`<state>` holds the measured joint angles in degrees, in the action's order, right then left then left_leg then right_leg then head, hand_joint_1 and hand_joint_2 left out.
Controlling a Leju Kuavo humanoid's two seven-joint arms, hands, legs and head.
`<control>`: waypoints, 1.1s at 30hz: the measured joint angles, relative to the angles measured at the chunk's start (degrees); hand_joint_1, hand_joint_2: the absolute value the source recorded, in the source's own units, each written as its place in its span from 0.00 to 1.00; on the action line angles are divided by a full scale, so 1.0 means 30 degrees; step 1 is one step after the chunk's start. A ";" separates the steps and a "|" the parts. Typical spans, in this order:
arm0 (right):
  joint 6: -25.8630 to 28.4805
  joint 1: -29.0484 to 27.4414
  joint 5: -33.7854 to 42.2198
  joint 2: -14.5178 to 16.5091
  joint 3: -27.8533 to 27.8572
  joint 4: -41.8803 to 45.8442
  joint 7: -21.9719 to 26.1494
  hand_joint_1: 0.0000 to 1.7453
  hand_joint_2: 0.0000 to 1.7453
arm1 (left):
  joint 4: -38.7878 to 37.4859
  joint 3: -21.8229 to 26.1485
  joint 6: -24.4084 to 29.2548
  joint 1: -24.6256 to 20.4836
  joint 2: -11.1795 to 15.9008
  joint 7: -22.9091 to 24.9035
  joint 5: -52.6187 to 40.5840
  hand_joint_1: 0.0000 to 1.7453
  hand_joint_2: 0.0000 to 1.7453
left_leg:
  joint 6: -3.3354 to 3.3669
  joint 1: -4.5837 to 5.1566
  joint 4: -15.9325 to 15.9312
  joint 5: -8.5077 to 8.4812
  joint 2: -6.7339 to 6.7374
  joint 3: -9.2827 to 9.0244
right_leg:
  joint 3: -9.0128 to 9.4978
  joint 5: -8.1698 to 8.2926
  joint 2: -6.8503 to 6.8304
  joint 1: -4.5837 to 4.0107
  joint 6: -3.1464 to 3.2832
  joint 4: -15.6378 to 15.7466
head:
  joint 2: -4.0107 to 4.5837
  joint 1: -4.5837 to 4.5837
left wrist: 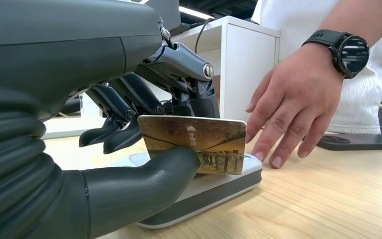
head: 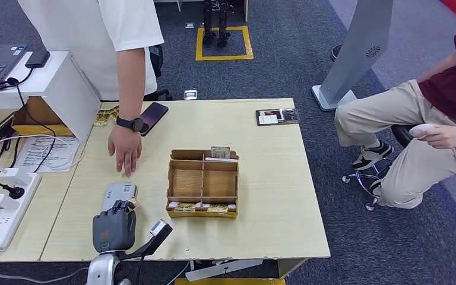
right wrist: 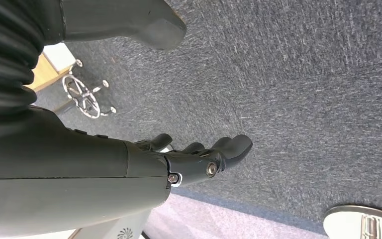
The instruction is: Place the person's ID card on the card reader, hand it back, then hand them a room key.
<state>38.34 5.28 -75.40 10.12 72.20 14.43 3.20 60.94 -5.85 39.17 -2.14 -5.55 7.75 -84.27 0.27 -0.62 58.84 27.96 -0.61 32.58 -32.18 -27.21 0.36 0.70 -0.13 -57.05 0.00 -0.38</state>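
a: card (left wrist: 195, 144) first. where is it?

b: pinched in the left hand (head: 114, 225), thumb on its near face, fingers (left wrist: 124, 134) behind it. it stands on its long edge on the card reader (left wrist: 214, 186), the grey and white slab on the table (head: 261, 172) in front of the robot.

a: so how should the hand do this step well?

b: my judgement: tip the card down until it lies flat on the reader's top and keep the pinch light, so the reader does not slide. the person's hand (left wrist: 293, 112) rests on the table just beside the reader (fingertips at its far end), so any move should stay low and slow.

a: right hand?

b: right hand (right wrist: 199, 159) hangs over the carpet, holding nothing, fingers loosely spread.

a: any writing to read?

b: card shows a small white logo with a few characters under it, too small to read. room keys probably sit in the cardboard tray (head: 203, 183) mid-table; their labels are unreadable too.
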 joint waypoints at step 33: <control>0.0098 0.0013 -0.0557 0.0000 -0.0832 -0.0056 -0.0077 0.00 1.00 | 0.5360 0.3138 0.0399 -0.1405 -0.2233 -0.3509 0.3559 1.00 1.00 | -0.0026 -0.0006 -0.0003 -0.0019 -0.0006 0.0028 | -0.0043 0.0005 -0.0001 -0.0005 0.0006 -0.0009 | 0.0000 0.0000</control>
<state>38.63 5.32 -77.07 10.12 69.71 14.26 2.97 77.02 3.56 40.37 -6.36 -12.25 -2.77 -73.59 0.19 -0.64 58.83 27.91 -0.63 32.66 -32.31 -27.19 0.36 0.68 -0.11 -57.08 0.00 -0.38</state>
